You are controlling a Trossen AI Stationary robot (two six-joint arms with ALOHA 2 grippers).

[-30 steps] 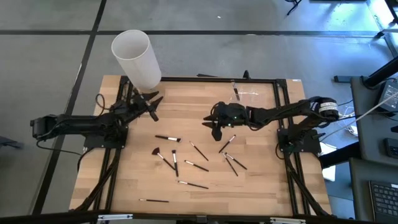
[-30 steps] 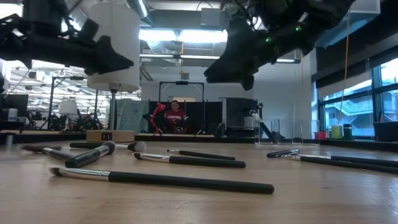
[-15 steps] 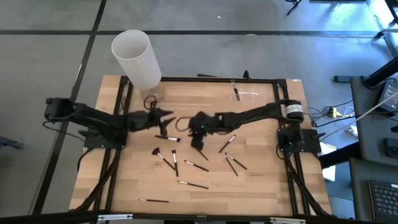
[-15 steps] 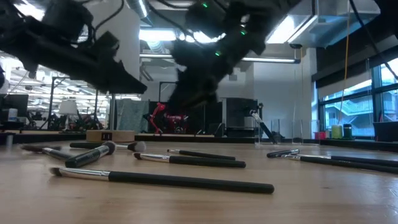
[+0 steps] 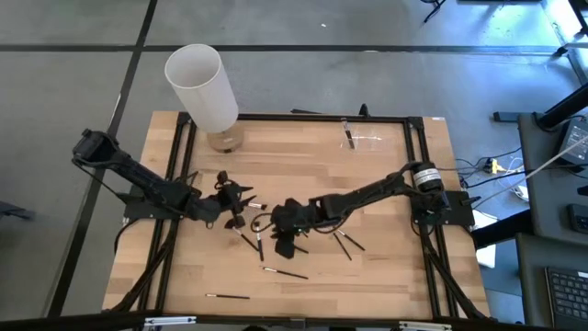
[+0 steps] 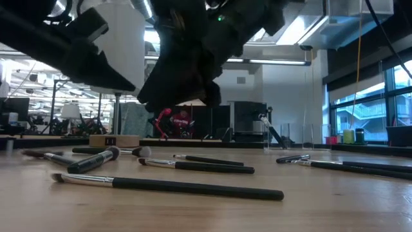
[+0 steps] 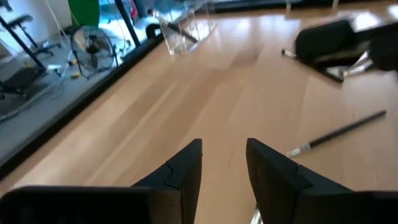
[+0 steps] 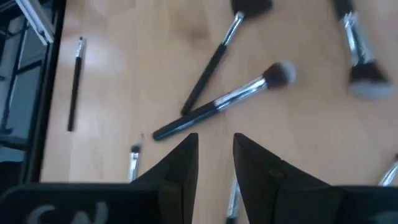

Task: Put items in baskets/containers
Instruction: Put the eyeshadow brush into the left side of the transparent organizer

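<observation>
Brushes (image 5: 283, 273) lie scattered over the middle of the wooden surface (image 5: 386, 175), one in the clear holder (image 5: 365, 140) at its far edge. The left gripper (image 5: 241, 199) and right gripper (image 5: 280, 241) hang close together over the brushes. Both pairs of fingers (image 7: 180, 171) (image 8: 177, 163) stand slightly apart with nothing between them. A white cylinder (image 5: 202, 87) stands at the far left corner.

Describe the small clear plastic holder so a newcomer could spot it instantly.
Start at the tall white cylinder on the wooden table's far left corner, then follow that far edge rightward. The small clear plastic holder sits there, apart from the scattered brushes, see-through, with one brush already inside.
</observation>
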